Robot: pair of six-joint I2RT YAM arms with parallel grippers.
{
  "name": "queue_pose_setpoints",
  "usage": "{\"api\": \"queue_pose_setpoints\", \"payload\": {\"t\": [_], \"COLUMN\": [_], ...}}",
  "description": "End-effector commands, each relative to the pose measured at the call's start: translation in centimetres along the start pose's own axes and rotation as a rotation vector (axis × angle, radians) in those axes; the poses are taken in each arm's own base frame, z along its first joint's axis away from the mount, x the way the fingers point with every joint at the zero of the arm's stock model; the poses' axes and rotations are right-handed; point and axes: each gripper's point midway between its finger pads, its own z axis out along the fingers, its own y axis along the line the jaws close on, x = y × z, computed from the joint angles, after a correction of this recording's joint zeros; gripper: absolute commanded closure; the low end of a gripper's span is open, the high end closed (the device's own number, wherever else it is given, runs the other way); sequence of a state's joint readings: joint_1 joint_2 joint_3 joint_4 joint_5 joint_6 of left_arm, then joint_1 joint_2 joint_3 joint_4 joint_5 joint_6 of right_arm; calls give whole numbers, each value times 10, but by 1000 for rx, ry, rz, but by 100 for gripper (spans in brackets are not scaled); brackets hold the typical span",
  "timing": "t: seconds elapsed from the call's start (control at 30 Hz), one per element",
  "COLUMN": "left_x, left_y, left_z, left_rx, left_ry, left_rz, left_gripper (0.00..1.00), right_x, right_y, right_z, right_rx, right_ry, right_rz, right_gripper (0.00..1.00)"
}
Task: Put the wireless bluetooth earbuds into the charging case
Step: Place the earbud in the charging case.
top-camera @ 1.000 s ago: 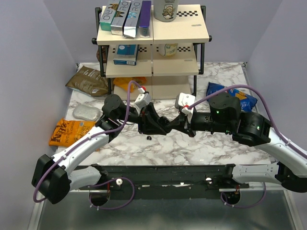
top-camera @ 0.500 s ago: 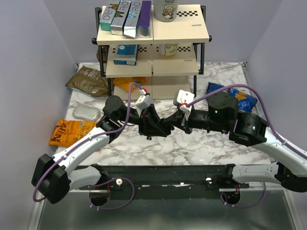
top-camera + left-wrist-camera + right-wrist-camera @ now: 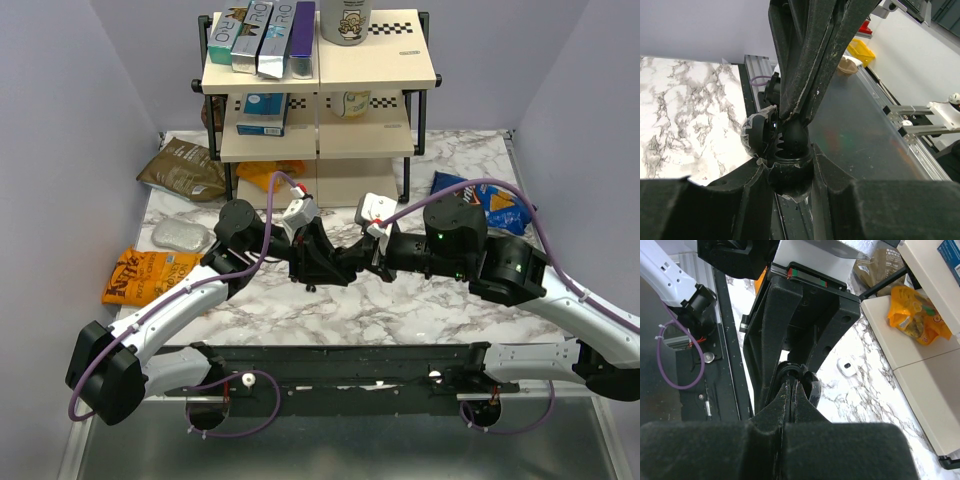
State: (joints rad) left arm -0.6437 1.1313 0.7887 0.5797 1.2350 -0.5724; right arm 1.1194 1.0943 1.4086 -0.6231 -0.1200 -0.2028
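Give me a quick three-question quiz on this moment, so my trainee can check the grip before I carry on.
1. True or false: the left gripper is shut on the charging case.
2. Where are the shut fingertips of the right gripper? A) right at the case that the left gripper holds B) well apart from that case C) out of every view
3. Fill in: the table has a white, ___-patterned top.
Key: 1 true; 2 A; 3 marble.
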Motion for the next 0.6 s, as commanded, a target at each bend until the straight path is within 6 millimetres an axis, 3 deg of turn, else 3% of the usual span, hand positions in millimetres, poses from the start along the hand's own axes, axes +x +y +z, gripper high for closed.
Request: {"api": "queue_pose_setpoints", "payload": {"t": [0.0,0.57], "left_x": [-7,-13], "left_y": [-10,-11], "left_z": [0,1], "left_rx": [31,23], "left_ry": [-4,-18], "left_rz": [59,76], "left_gripper": [100,100], "right_x": [-1,14], "right_y": [0,-1], "right_z": [3,11], "right_rx": [9,26], "right_ry": [-9,6], "right_rz": [-5,10], "right_gripper": [99,99]}}
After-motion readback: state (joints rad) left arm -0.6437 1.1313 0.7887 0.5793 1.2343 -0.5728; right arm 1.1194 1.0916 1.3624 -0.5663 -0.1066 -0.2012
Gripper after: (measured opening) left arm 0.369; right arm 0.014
